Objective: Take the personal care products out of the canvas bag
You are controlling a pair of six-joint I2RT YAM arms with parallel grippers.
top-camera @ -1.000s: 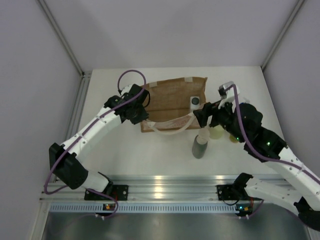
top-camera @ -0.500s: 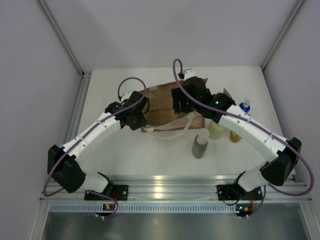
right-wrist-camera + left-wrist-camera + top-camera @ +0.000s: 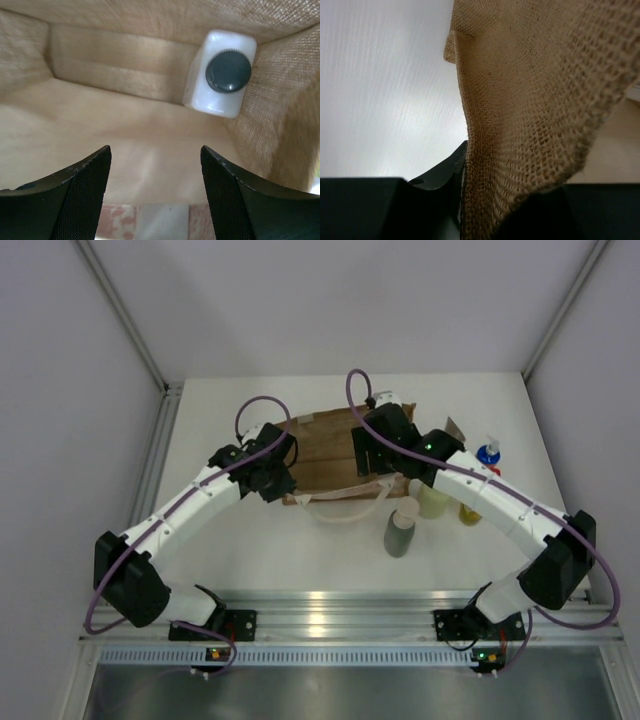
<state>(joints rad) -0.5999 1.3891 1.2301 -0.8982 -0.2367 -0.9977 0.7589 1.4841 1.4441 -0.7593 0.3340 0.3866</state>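
Left gripper is clamped partly closed on the canvas bag at the bag's left end. The left wrist view shows the brown weave running down between its pinched jaws.

The right gripper has its jaws parted wide and holds nothing. It sits at the bag's mouth, its two dark fingers framing the pale lining inside.

Deep inside the bag, the white square dark-capped bottle is tucked into the inner corner on the right of the right wrist view. It sits against the bag's woven wall with its cap towards the camera. No other product shows inside the bag from that view.

From above, the bag lies on the white table with its white rope handles spilling out on its near side.

- The grey cylinder with pale cap stands upright off the bag's near right corner, just past the handles.
- The pale-yellow white-capped bottle is just beside the bag's right end, partly under the right arm.
- The amber red-capped bottle is a little farther out from the bag.
- The orange-blue bottle stands well to the right of the bag.
- The flat grey-brown sachet peeks out near the bag's far right corner.
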